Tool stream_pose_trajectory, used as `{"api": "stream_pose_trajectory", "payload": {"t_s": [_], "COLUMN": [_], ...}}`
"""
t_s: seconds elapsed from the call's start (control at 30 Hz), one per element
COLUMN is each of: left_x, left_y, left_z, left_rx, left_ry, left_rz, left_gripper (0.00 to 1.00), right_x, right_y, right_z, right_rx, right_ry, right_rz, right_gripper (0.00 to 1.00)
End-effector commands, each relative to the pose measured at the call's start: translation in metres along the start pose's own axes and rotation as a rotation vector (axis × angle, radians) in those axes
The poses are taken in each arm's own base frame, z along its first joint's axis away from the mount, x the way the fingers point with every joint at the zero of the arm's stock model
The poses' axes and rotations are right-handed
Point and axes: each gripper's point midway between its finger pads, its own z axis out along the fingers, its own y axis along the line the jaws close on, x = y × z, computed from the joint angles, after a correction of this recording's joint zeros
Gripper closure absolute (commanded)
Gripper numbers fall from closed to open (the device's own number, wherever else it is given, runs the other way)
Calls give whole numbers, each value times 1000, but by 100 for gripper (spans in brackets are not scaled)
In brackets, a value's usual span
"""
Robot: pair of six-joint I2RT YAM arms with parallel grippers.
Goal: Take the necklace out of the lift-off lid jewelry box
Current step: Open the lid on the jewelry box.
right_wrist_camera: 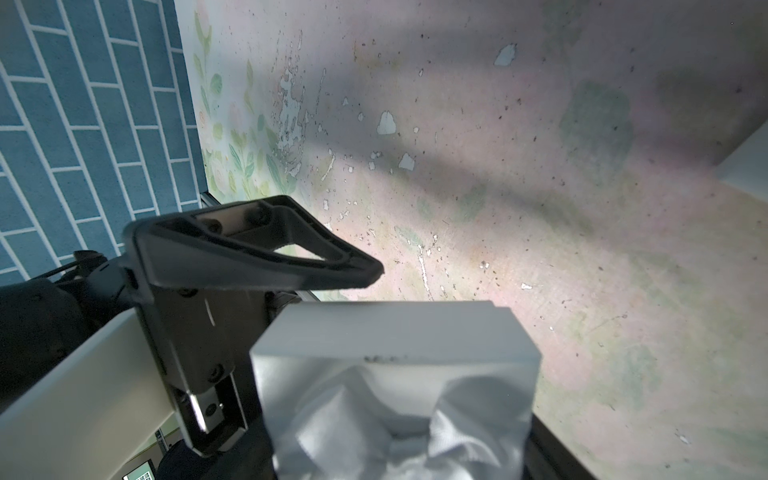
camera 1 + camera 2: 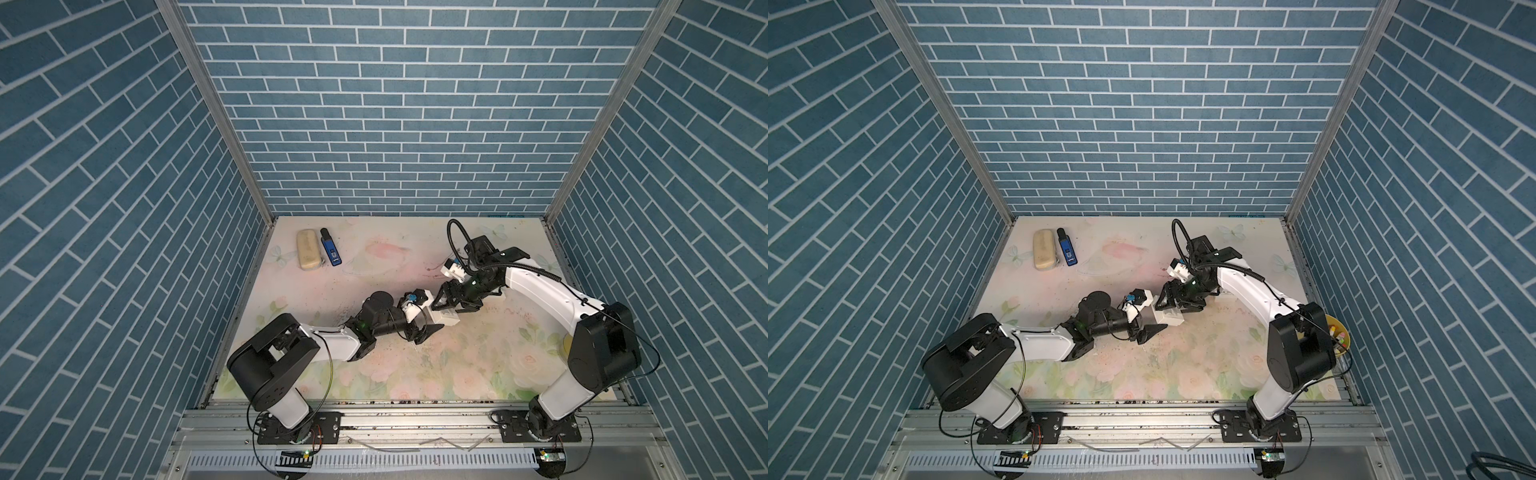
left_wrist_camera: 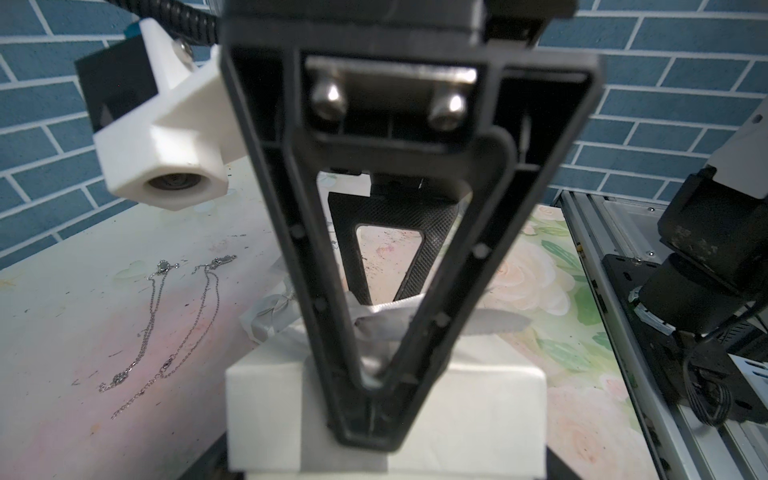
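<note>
On the table [image 2: 374,270], outside the box [image 2: 446,318], lies the necklace [image 3: 167,365], just beside the box toward 12 o'clock. Its two near-parallel strands stretch roughly 9-to-3, with the larger fittings at the 3 o'clock end. It is too fine to make out in both top views. The box is held in the air near table centre, bow up. The right gripper [image 2: 452,308], reaching from 2 o'clock, is clamped across it. The left gripper [image 2: 432,318], from 8 o'clock, has its jaws apart, flanking the box's 9 o'clock end. A case [image 2: 308,250] and a blue device [image 2: 331,247] lie side by side at 11 o'clock.
</note>
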Motion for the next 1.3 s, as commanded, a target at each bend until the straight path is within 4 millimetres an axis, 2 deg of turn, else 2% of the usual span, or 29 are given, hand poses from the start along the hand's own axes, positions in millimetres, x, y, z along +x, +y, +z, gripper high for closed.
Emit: {"api": "stream_pose_trajectory", "payload": {"t_s": [0.0,0.7,1.27], "left_x": [-1,-6,2], "left_y": [0,-4,-3], "left_z": [2,2,-5], "left_rx": [-4,22,-4], "left_ry": [5,-8,-24], "left_rz": [9,10,-2], "left_gripper": [13,40,44], "right_x": [7,8,5], "right_y": [6,6,0], "right_z": [-8,-9,-25], "right_rx": [-12,-23,-7], "right_ry": [6,16,0], "right_rz": [-36,-32,-17], "right_gripper": [29,26,24]}}
